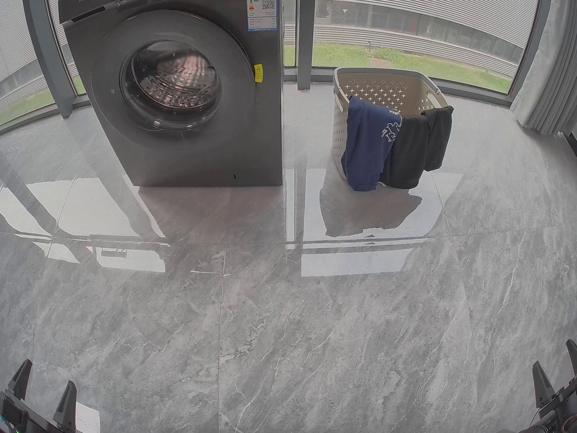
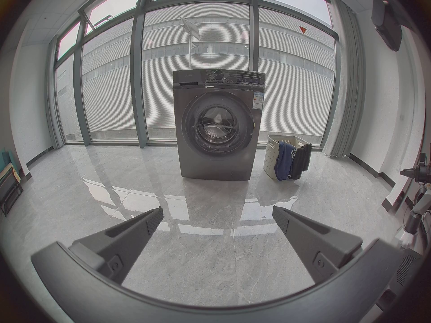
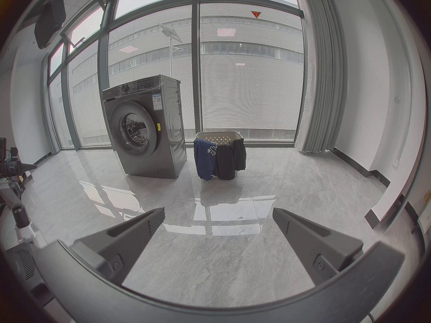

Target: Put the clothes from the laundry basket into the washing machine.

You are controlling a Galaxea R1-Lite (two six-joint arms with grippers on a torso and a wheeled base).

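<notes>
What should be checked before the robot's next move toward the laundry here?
1. Left gripper open and empty: ok.
2. Right gripper open and empty: ok.
3. Blue garment and black garment draped over the laundry basket rim: ok.
4. Washing machine door open: not ok, it looks shut.
5. Clothes within reach: not ok, basket stands far across the floor.
6. More clothes inside basket: cannot tell.

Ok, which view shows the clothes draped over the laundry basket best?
The head view: the blue garment and black garment hang over the front rim of the laundry basket, close and unobstructed. Both wrist views show the same two garments on the basket, but farther off, with less detail, beside the washing machine.
</notes>
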